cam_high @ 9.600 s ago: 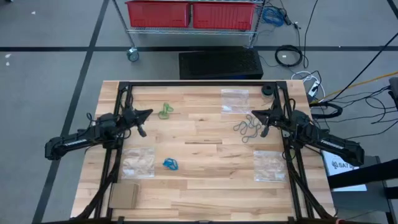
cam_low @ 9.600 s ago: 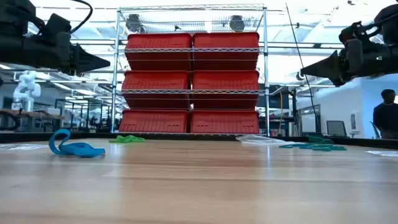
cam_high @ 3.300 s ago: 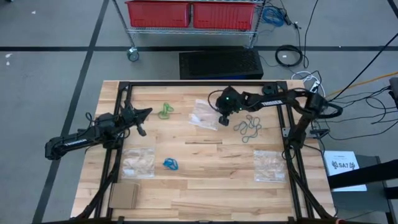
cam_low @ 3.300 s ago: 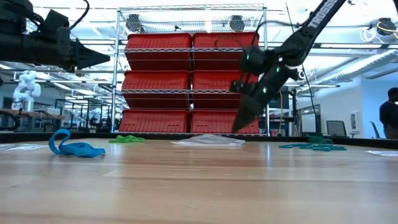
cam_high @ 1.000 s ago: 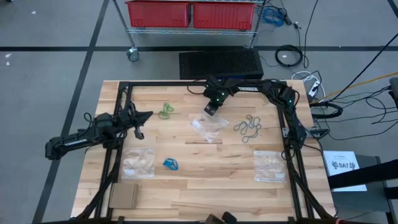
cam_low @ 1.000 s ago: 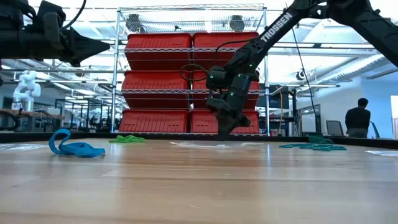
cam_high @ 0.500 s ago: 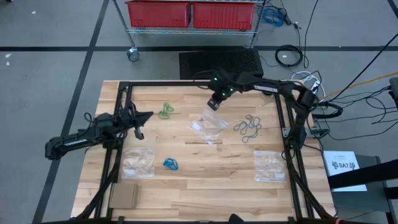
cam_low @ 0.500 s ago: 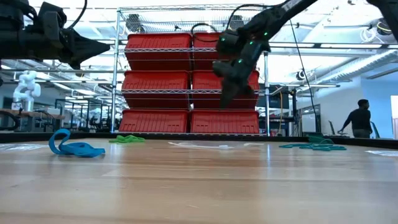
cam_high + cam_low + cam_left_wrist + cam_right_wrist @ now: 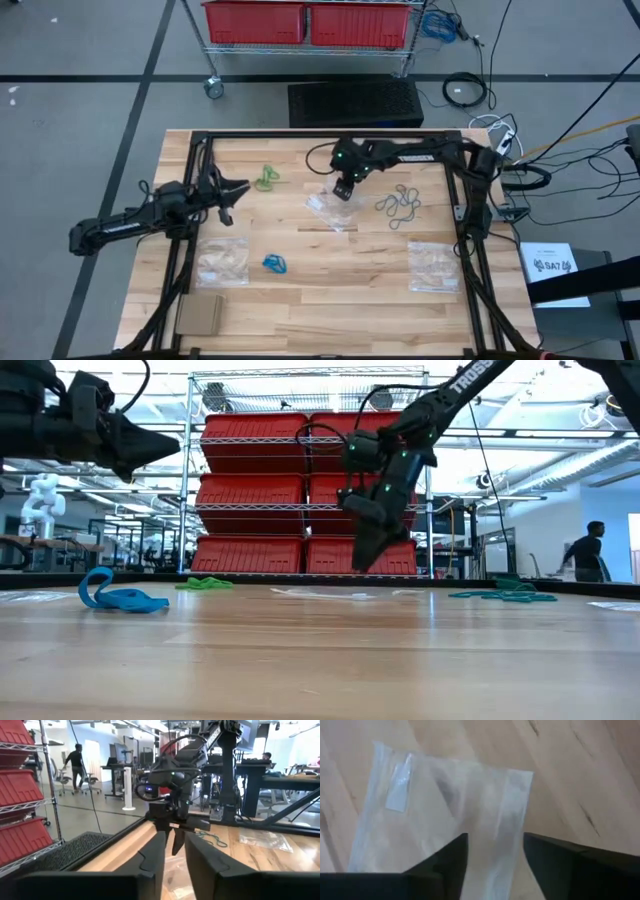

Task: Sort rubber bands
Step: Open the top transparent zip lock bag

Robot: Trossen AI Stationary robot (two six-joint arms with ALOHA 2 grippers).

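Note:
Three clusters of rubber bands lie on the wooden table: green (image 9: 266, 179) at the far left, blue (image 9: 275, 264) near the front, grey-teal (image 9: 400, 202) at the right. A clear plastic bag (image 9: 333, 208) lies flat at the table's middle. My right gripper (image 9: 342, 190) hangs open just above the bag's far end, pointing down; the bag (image 9: 445, 815) shows between and beyond its fingers. My left gripper (image 9: 232, 194) stands open in the air left of the green bands' near side, with nothing between its fingers (image 9: 150, 855).
Two more clear bags lie at the near left (image 9: 222, 263) and near right (image 9: 433, 265). A cardboard piece (image 9: 200, 313) sits at the front left corner. Black frame rails (image 9: 330, 135) run along the table's sides and far edge. A shelf with red bins (image 9: 305, 500) stands behind.
My right gripper came down and left from above the grey-teal bands to over the bag, and has opened. The bag has moved left and nearer, to the table's middle. My left gripper has opened a little in place.

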